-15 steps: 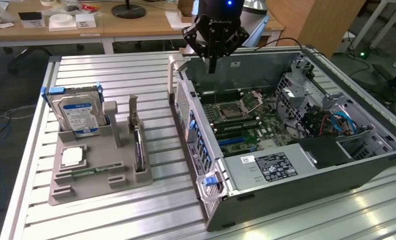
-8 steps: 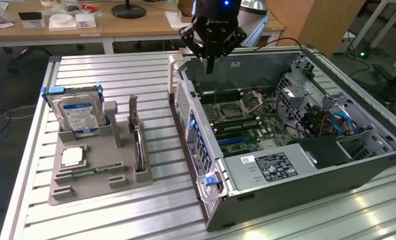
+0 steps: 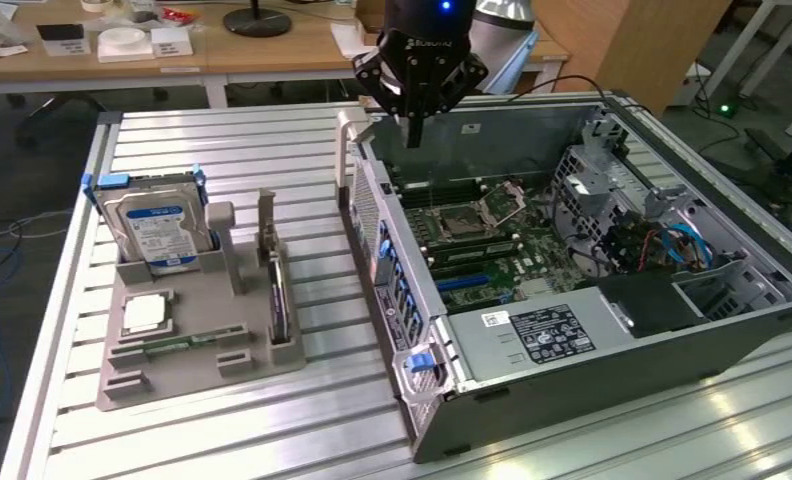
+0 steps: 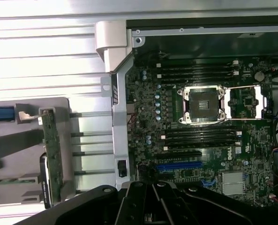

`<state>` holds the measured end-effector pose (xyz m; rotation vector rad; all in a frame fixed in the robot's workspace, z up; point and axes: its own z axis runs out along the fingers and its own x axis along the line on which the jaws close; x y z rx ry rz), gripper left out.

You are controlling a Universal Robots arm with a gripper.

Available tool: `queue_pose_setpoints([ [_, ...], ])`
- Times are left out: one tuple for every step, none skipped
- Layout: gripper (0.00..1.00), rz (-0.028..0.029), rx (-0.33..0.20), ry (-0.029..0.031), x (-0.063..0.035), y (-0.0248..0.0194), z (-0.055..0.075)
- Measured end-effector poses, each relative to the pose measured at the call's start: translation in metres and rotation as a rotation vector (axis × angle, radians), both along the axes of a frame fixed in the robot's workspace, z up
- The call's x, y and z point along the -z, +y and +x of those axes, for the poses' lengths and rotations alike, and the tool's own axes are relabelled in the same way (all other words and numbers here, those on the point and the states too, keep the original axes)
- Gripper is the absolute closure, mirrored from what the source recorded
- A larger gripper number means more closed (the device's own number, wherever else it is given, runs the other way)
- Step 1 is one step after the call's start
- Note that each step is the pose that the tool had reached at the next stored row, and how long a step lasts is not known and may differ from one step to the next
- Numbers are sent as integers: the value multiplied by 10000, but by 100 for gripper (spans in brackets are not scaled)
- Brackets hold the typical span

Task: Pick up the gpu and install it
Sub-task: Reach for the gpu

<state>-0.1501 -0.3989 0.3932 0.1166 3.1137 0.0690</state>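
Over the far-left rim of the open computer case (image 3: 716, 330), at about twelve o'clock in the exterior view, the end effector (image 3: 414, 135) hangs clenched, its fingers pressed together and grasping nothing. The gpu (image 3: 279, 300) stands on edge in the grey holder (image 3: 196, 360) on the desk (image 3: 236, 150), at roughly nine o'clock from the case and well apart from the end effector (the silver hard drive (image 3: 163, 225) sits upright in the same holder, at about ten o'clock from the card). Inside the case, the blue expansion slot (image 4: 178, 165) on the motherboard (image 3: 503, 250) is bare. By my reading the task has hardly begun: the gpu is not yet picked up, so both the lift and the install are left.
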Motion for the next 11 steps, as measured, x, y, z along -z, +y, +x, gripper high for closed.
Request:
queue_pose_setpoints([
  [89,1,0,-1,1,0,-10],
  [89,0,0,0,0,0,-20],
  [89,0,0,0,0,0,-31],
  [89,0,-1,0,0,0,-41],
  [89,1,0,0,0,0,-51],
  [89,1,0,0,0,0,-62],
  [89,2,0,0,1,0,-73],
  [89,1,0,0,0,0,-84],
  [89,1,0,0,0,0,-95],
  [89,1,1,0,0,0,-106],
  [89,1,0,-1,1,0,-117],
])
